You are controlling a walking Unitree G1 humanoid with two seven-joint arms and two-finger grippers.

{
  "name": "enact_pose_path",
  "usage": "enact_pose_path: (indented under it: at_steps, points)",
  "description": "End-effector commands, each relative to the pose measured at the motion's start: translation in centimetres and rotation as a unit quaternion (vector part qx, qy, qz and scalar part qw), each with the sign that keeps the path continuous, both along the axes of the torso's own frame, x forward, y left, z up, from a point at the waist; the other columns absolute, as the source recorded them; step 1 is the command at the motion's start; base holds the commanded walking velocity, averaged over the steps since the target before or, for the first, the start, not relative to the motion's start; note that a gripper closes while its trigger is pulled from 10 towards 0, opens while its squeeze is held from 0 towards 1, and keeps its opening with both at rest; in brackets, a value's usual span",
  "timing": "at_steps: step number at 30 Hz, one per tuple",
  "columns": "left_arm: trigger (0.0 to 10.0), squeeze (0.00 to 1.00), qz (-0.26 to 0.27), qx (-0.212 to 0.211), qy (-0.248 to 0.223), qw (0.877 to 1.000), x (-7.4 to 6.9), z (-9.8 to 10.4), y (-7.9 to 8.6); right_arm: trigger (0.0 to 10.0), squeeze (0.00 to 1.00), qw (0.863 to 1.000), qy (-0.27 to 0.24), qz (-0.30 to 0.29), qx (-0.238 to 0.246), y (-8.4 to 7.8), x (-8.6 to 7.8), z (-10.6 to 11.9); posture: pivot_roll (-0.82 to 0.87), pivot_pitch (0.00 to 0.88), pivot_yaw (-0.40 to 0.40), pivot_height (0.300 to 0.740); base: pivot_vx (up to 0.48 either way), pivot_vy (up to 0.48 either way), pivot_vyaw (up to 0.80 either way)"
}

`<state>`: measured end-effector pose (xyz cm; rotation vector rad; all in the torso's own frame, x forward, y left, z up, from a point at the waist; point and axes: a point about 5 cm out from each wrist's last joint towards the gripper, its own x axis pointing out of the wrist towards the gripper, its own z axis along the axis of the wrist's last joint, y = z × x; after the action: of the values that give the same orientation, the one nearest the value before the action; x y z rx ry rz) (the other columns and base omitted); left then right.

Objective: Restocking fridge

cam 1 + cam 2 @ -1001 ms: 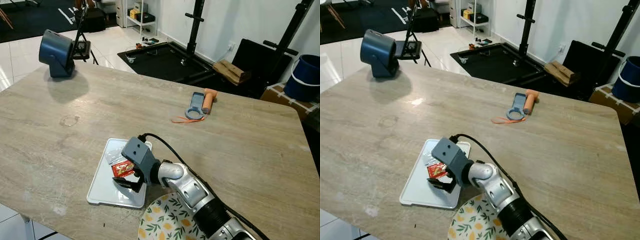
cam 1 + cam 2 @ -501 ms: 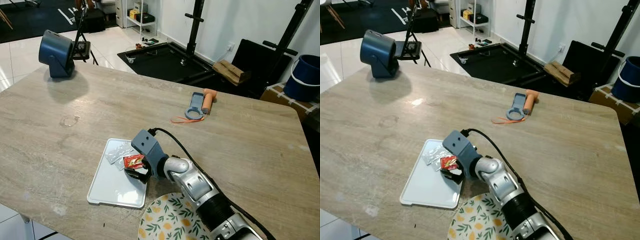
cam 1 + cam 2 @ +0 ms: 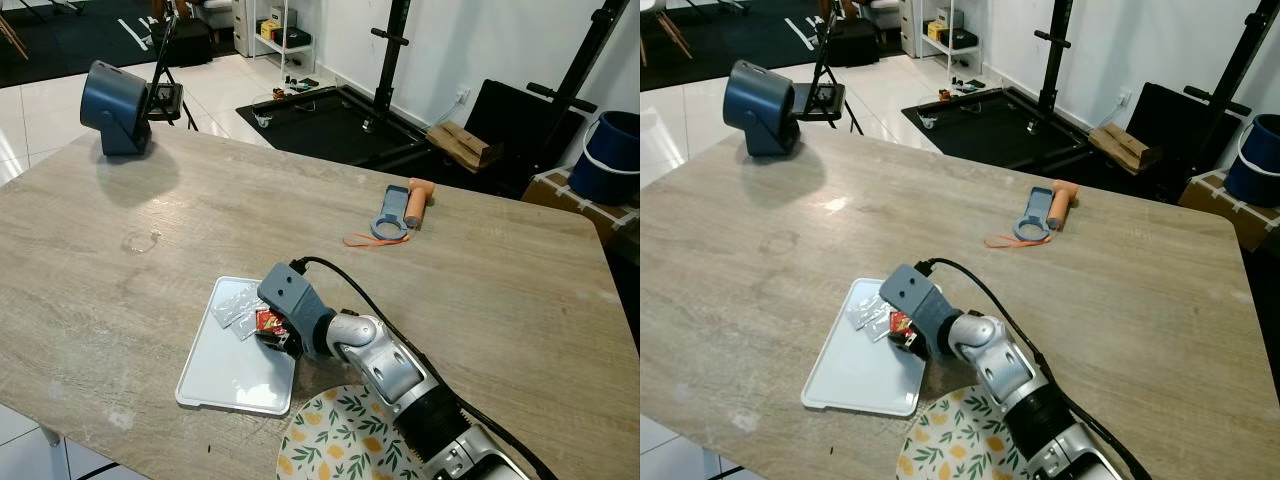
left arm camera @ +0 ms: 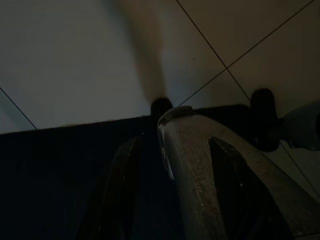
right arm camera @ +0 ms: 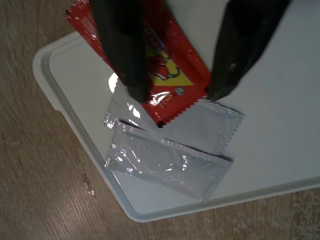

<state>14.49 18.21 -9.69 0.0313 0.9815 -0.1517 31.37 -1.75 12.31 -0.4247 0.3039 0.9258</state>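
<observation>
Pale wood-grain laminate covers the table (image 3: 520,300), and near its front edge lies a white tray (image 3: 225,375) with a flowered plate (image 3: 340,445) just beside the tray's right front corner. The right gripper (image 5: 172,92) reaches down over the back right part of the tray, its two black fingers (image 5: 125,55) spread apart on either side of a red sachet (image 5: 170,67) with a yellow patch; the fingers straddle it with the claw released, and whether their tips touch the packet cannot be told. The red sachet lies flat on the tray, overlapping the edge of two clear sachets (image 5: 170,152) that lie side by side toward the tray's back left corner, one partly over the other. A black cable (image 3: 345,285) loops from the right wrist across the table. Toward the table's far right edge rest a blue opener (image 3: 388,213) with a ring end and an orange handle (image 3: 416,200) touching it, with a thin orange band (image 3: 365,240) just in front of them. At the far left corner stands a blue round device (image 3: 112,107). The left gripper (image 4: 175,200) hangs beside dark furniture above a tiled floor (image 4: 75,60); that wrist view is very dark, and its fingers look set apart.
</observation>
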Motion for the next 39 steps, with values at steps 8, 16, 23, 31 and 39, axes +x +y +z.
enact_pose_path:
  at_steps: [8,16,23,31,39]
  points:
    - [10.0,0.0,-0.009,-0.013,0.054,0.998,-2.6,-1.1,-1.0,10.0,0.0,1.0,0.019,0.012,0.01,-0.2,-0.3,-0.4,-0.04,0.098,-0.036,0.74,0.0,0.0,0.0]
    - [10.0,0.0,-0.01,-0.011,0.053,0.998,-2.4,-1.0,-0.9,10.0,1.0,0.994,-0.012,0.094,0.055,-0.6,0.4,3.1,-0.04,0.093,-0.036,0.74,0.0,0.0,0.0]
    - [10.0,0.0,-0.01,-0.011,0.052,0.999,-2.3,-1.0,-0.9,10.0,1.0,0.986,-0.016,0.163,-0.023,-2.1,1.4,3.3,-0.04,0.093,-0.036,0.74,0.0,0.0,0.0]
    - [10.0,0.0,-0.008,-0.012,0.053,0.998,-2.4,-1.0,-1.0,10.0,1.0,0.977,0.003,0.193,-0.093,-3.6,2.5,3.2,-0.03,0.097,-0.044,0.74,0.0,0.0,0.0]
    - [10.0,0.0,-0.006,-0.013,0.055,0.998,-2.6,-1.1,-1.0,10.0,0.57,0.968,-0.003,0.2,-0.151,-3.2,3.8,3.3,-0.03,0.102,-0.047,0.74,0.0,0.0,0.0]
